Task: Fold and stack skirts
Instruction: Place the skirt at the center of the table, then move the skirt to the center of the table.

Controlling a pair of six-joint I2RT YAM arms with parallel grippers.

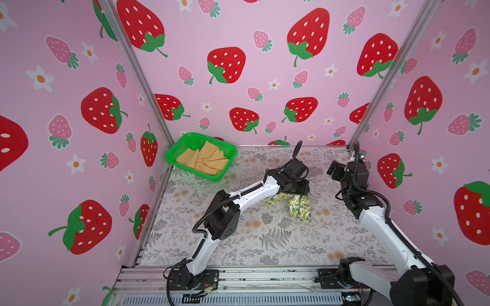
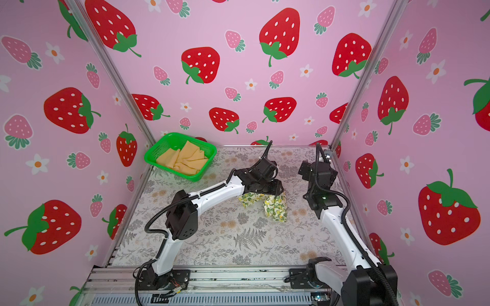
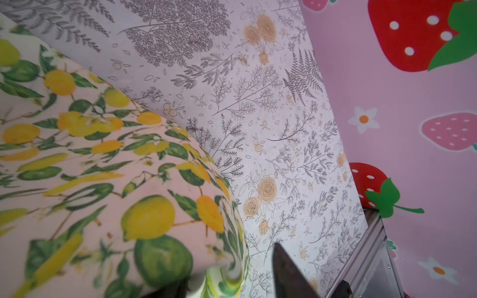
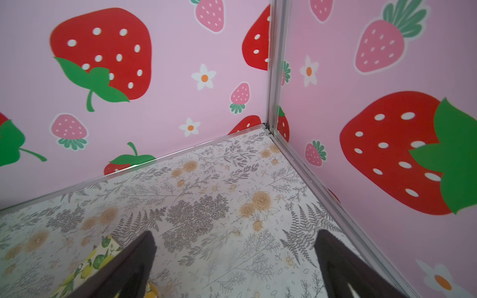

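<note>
The lemon-print skirt hangs crumpled from my left gripper, over the floral table. In the left wrist view this skirt drapes over one side of the left gripper. Its jaws stand apart: one dark finger is bare, with a gap to the blurred cloth edge. The mustard-tan skirt lies rumpled in the green basket. My right gripper hovers open over bare table at the right, with a corner of the lemon skirt beside one finger.
The green basket stands in the back left corner of the table. Pink strawberry walls close the table on three sides, with metal posts in the corners. An aluminium rail with both arm bases runs along the front edge.
</note>
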